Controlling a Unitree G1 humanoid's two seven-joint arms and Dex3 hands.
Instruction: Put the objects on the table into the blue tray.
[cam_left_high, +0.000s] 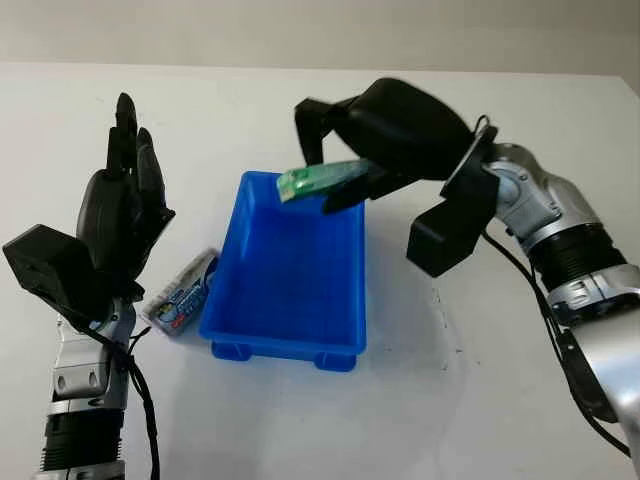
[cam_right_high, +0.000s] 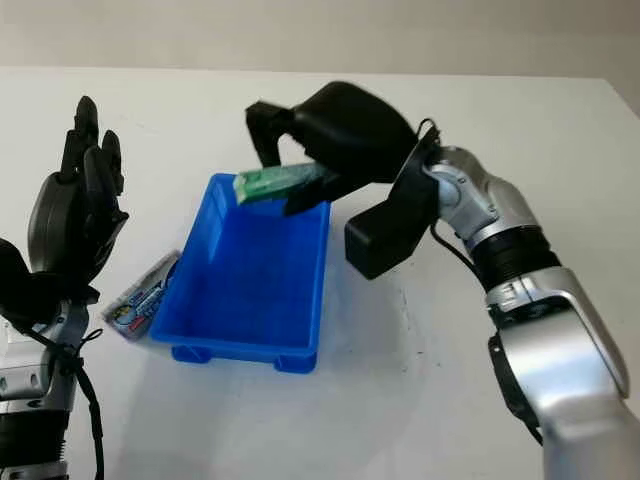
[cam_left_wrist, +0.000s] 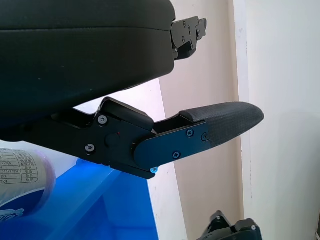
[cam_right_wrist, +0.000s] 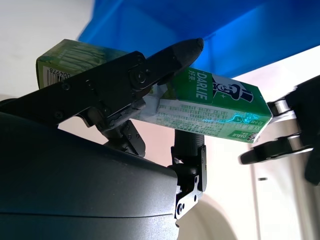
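Note:
My right hand (cam_left_high: 335, 170) is shut on a green toothpaste box (cam_left_high: 317, 181) and holds it in the air over the far end of the blue tray (cam_left_high: 340, 335). The wrist view shows the green toothpaste box (cam_right_wrist: 210, 102) lying across the fingers (cam_right_wrist: 150, 67), with the blue tray (cam_right_wrist: 200, 25) behind it. A small blue-and-white packet (cam_left_high: 182, 293) lies on the table against the tray's left wall. My left hand (cam_left_high: 125, 205) is open, held level and pointing forward just left of that packet. The same packet (cam_left_wrist: 22, 180) appears beside the tray in the left wrist view.
The white table (cam_left_high: 450, 400) stretches around the tray, bare to the front and right. Its far edge meets a pale wall at the top of the head views.

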